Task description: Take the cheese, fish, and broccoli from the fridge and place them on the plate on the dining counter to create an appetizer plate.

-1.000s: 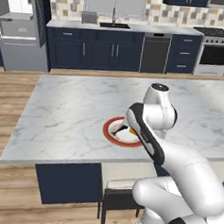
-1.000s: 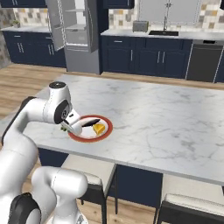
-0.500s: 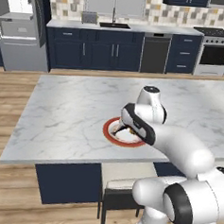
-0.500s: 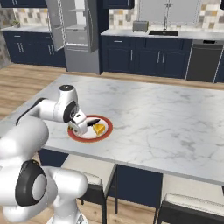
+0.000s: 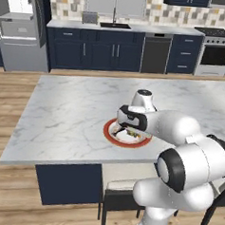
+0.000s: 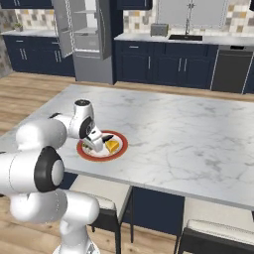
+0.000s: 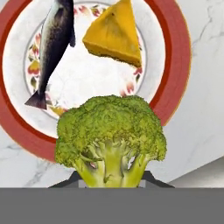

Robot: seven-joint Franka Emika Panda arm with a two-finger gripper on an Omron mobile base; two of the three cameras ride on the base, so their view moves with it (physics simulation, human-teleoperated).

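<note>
Left base view: white arm bent low over the round white plate with a wide red-orange rim (image 5: 113,136), set on the white grey-veined marble surface (image 5: 76,107).

Right base view: yellow-orange cheese wedge (image 6: 113,146) on that plate, pincer (image 6: 94,144) just left of the cheese.

Hand view: bumpy yellow-green broccoli floret (image 7: 111,136) clamped by its stalk in the pincer — over the near rim, beside the slim dark fish (image 7: 54,41). Risk if let go here — a bounce off the rim onto the marble.
</note>
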